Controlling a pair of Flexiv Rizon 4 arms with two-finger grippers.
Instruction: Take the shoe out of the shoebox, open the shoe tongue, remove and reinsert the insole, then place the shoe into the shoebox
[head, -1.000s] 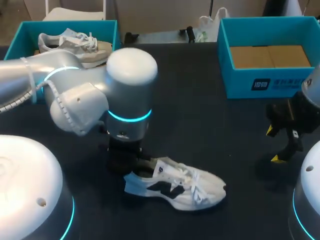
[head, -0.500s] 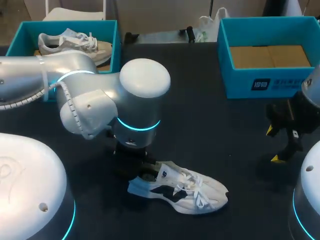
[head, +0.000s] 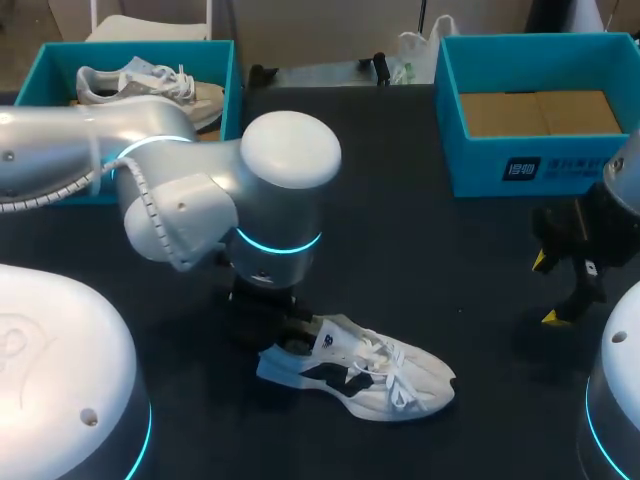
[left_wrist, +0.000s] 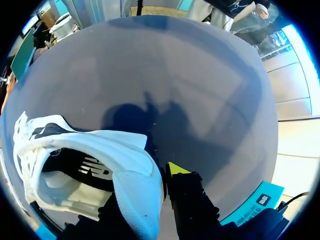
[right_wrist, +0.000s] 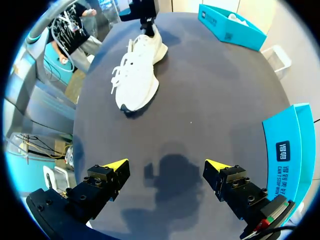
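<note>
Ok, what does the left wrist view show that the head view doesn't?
Only the left wrist view: the left jaws closed on the heel wall of the shoe, one yellow fingertip outside it, and the shoe's open inside. Only the head view: the right jaws, open, near the right edge of the table, and the right shoebox with its cardboard floor. Both: the white shoe lying on the dark table.

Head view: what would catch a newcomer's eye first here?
The big silver left arm dominates, stretched across the dark table with the left gripper clamped on the heel of a white shoe lying front and centre. Behind sit two teal boxes: the left shoebox holds a second shoe, the right shoebox shows only its brown floor. The right gripper hangs open at the table's right edge.
</note>
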